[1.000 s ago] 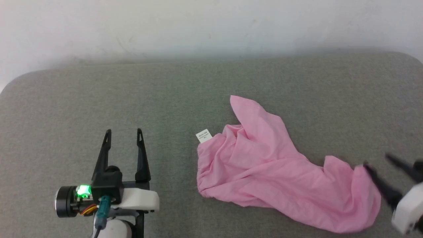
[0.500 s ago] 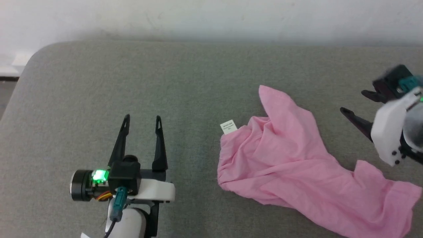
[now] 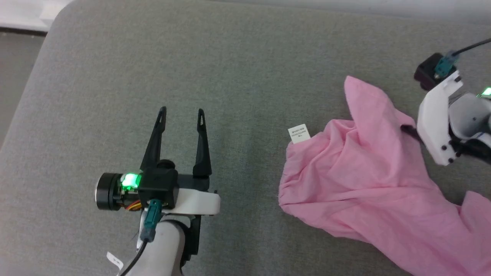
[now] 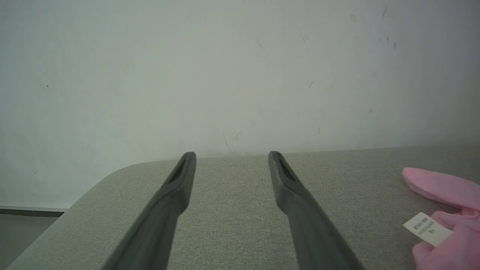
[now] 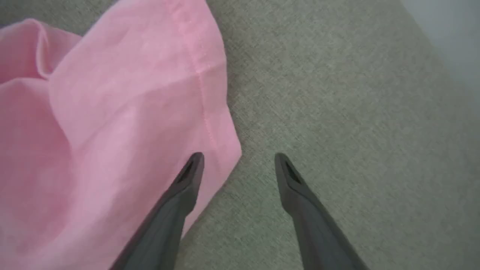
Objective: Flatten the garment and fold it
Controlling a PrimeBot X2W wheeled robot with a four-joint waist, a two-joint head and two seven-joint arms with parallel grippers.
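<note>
Grey cloth-covered desk [image 3: 245, 57] against a plain white wall [image 4: 225, 75], w/ a strip of dark floor [image 3: 15, 76] off its left corner. The garment [image 3: 364, 180] lies crumpled on the desk's right half. It isn't spread yet: one pointed flap reaches toward the far side, the bulk trails off to the near right, and the white tag [image 3: 299, 133] sticks out at its left edge.

Left end effector [image 3: 181, 110] hangs over bare desk, well apart from the cloth, fingers spread and nothing in them. Prob. parked there to wait its turn, w/ the tag edge just off to its right.

Right end effector [image 5: 239, 156] is also released and empty. It straddles the hemmed corner of the far flap, one finger over pink and the other over bare desk. That looks like a line-up for pinching this corner to pull the cloth flat. Can't tell if it touches yet.

Vs. 1 s ago: the whole head view has shifted, so the camera moved, not the cloth; the creases look the same. The right end effector was then at the garment's near-right end and now sits up by the far flap. The left one looks about the same rel. to the tag.
</note>
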